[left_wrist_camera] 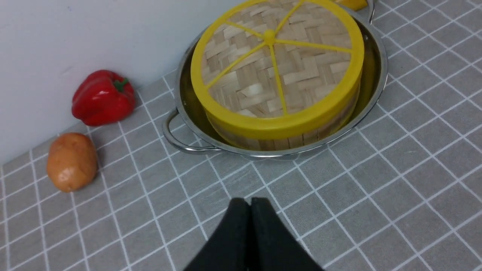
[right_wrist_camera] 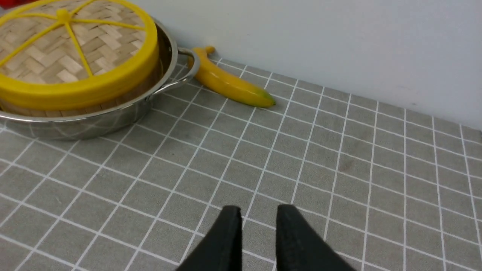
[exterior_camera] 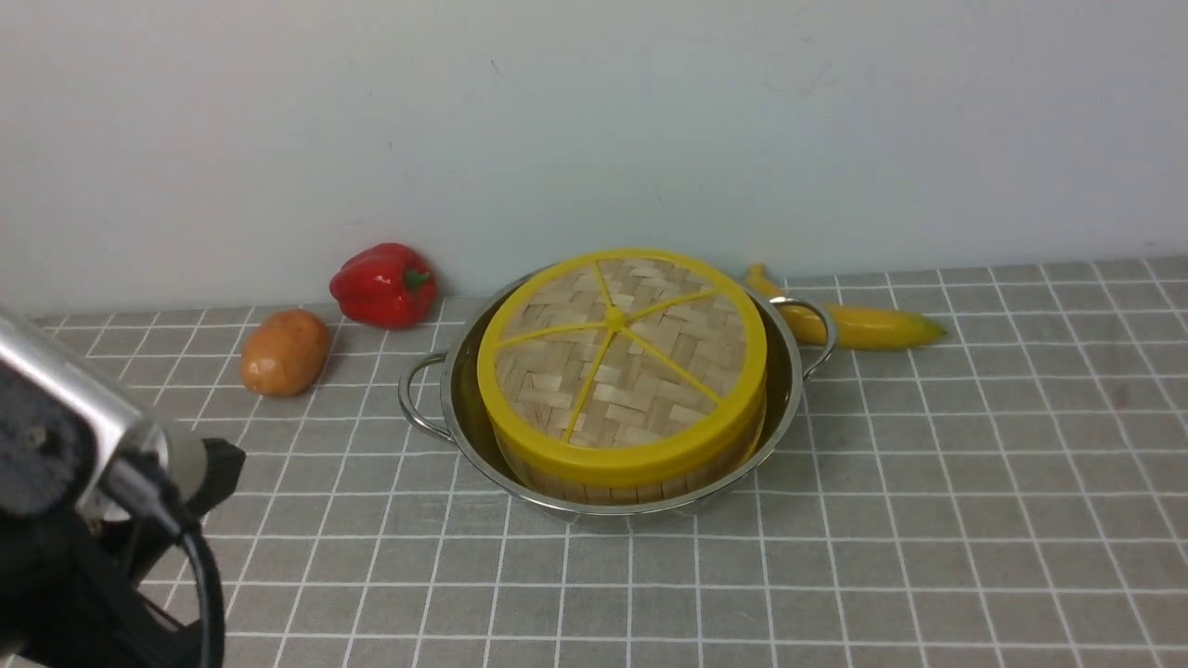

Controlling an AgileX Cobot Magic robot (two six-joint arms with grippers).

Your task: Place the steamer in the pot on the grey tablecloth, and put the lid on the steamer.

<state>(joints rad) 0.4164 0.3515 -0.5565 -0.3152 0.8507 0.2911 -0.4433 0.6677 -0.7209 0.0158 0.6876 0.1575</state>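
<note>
The shiny pot point(exterior_camera: 464, 427) stands on the grey tablecloth point(exterior_camera: 928, 520). Inside it sits the steamer point(exterior_camera: 640, 487), showing only a strip of slatted wall. The woven lid point(exterior_camera: 620, 357) with its yellow rim and spokes lies flat on top. In the left wrist view my left gripper point(left_wrist_camera: 249, 203) is shut and empty, over bare cloth short of the pot point(left_wrist_camera: 376, 75). In the right wrist view my right gripper point(right_wrist_camera: 259, 212) has a narrow gap between its fingers with nothing in it, over cloth well away from the pot point(right_wrist_camera: 94, 120).
A red pepper point(exterior_camera: 383, 284) and a potato point(exterior_camera: 284, 352) lie left of the pot near the wall. A banana point(exterior_camera: 863, 325) lies behind the pot's right handle. My left arm point(exterior_camera: 83, 520) fills the lower left corner.
</note>
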